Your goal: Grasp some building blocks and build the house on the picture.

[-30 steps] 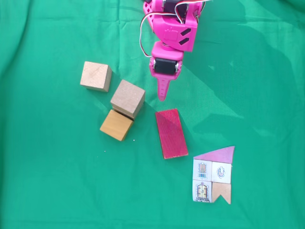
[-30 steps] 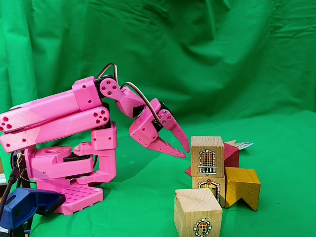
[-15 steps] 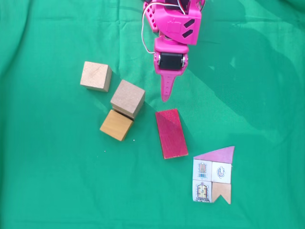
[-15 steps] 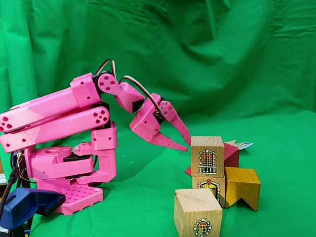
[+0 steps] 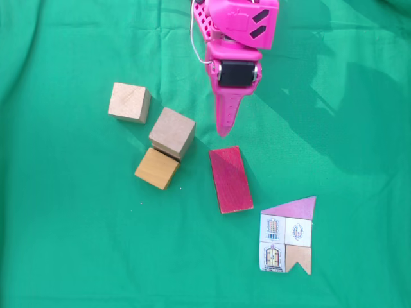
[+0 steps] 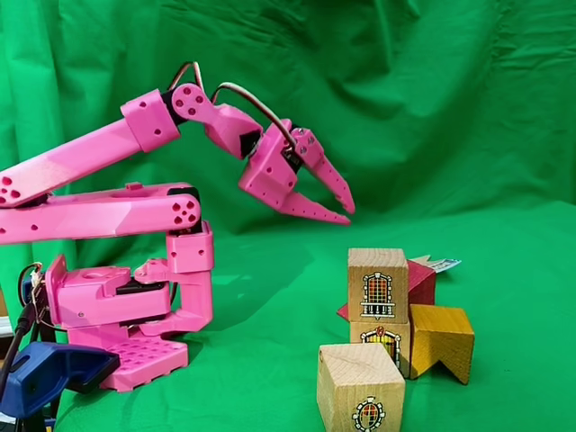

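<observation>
While the gripper (image 5: 223,131) hangs over the green cloth (image 5: 64,244) in the fixed view from above, its tip is seen just above the near short end of the red block (image 5: 230,179), which lies flat with its long axis running down the picture and leaning slightly to the right. Two pale cubes (image 5: 129,102) (image 5: 172,132) and an orange-brown cube (image 5: 157,168) are found to the left of the tip, and the paper house picture (image 5: 288,236) lies apart at lower right. From the side fixed view, the gripper (image 6: 349,213) is shown raised well clear of the blocks, pointing down toward the right, its fingers parted by a narrow gap with nothing held or touched. One pale cube (image 6: 378,285) is seen stacked on another block, with the red block (image 6: 421,281) behind it and another pale cube (image 6: 361,388) nearest the camera.
</observation>
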You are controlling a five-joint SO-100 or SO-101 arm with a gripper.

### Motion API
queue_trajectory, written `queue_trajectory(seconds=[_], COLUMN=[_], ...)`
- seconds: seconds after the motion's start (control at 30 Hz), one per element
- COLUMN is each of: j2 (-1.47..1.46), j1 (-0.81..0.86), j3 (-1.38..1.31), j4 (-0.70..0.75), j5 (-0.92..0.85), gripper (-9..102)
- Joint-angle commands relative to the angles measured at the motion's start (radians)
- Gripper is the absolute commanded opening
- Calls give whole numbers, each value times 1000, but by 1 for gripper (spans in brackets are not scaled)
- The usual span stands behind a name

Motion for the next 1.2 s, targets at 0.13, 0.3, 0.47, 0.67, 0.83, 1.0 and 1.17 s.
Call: queue_trajectory(seconds=[0.13, 0.3, 0.47, 0.67, 0.83, 1.0, 1.17], j2=[-107, -163, -232, -339, -422, -511, -598], j1=[8, 63, 172, 311, 442, 565, 647], j3=[-206, -262, -319, -391, -437, -480, -508], j4=[5, 5, 3, 3, 2, 3, 3], j5=[-18, -20, -21, -21, -21, -23, -23], gripper=[0, 0, 0, 0, 0, 0, 0])
